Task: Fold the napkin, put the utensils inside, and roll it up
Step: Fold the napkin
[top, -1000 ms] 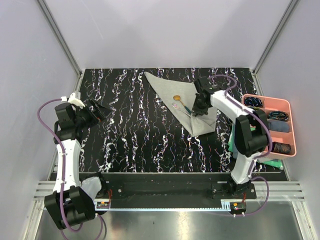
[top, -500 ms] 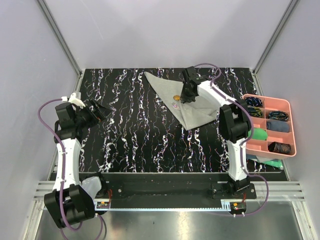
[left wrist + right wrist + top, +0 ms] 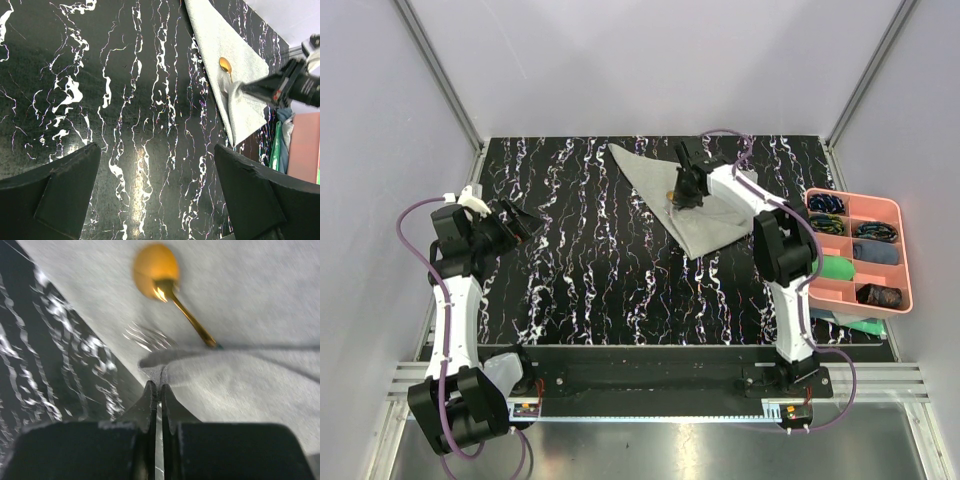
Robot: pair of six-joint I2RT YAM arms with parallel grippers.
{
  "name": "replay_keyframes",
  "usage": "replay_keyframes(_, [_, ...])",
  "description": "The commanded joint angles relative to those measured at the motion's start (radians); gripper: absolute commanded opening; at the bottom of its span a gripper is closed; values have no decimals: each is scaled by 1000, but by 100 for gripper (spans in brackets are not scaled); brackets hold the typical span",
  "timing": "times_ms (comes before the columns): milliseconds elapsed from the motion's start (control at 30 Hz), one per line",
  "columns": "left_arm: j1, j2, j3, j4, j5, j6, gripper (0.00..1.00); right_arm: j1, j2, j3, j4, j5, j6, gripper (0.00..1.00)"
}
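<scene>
Black fingers (image 3: 147,405) of the right gripper (image 3: 156,386) are pressed together, and between their tips they pinch a raised fold of the napkin (image 3: 260,300). The grey-green cloth is pulled up here into a small flap, which lies over the handle of the spoon (image 3: 156,265). The gold bowl of the spoon rests uncovered on the napkin, just beyond the flap. Beside the fold, close to the napkin's edge, the tines of the fork (image 3: 147,336) are visible, but they are blurred and the handle is hidden; probably it goes under the flap too. In the top view the right arm reaches far across the table (image 3: 580,280), and its gripper is low over the napkin, which lies as a long triangle in the far middle part of the table, one point toward the back wall. To the right, well apart from the napkin, the pink tray (image 3: 898,300) stands at the table's edge, with small things in its compartments. The left gripper (image 3: 156,150) has its fingers wide apart and holds nothing; it hovers over the black marble surface at the left side, well apart from the napkin
</scene>
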Motion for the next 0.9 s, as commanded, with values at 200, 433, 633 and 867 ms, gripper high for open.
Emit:
replay_keyframes(200, [-3, -15, -3, 48, 35, -6, 99, 8, -481, -519, -180, 96, 51, 0])
replay_keyframes(433, [-4, -22, -3, 52, 45, -6, 99, 8, -769, -732, -327, 88, 140, 0])
replay_keyframes(633, [-9, -39, -6, 52, 40, -6, 99, 8, -923, -833, -437, 65, 209, 0])
replay_keyframes(867, [-17, -51, -6, 52, 37, -5, 99, 8, -1040, -911, -540, 68, 252, 0])
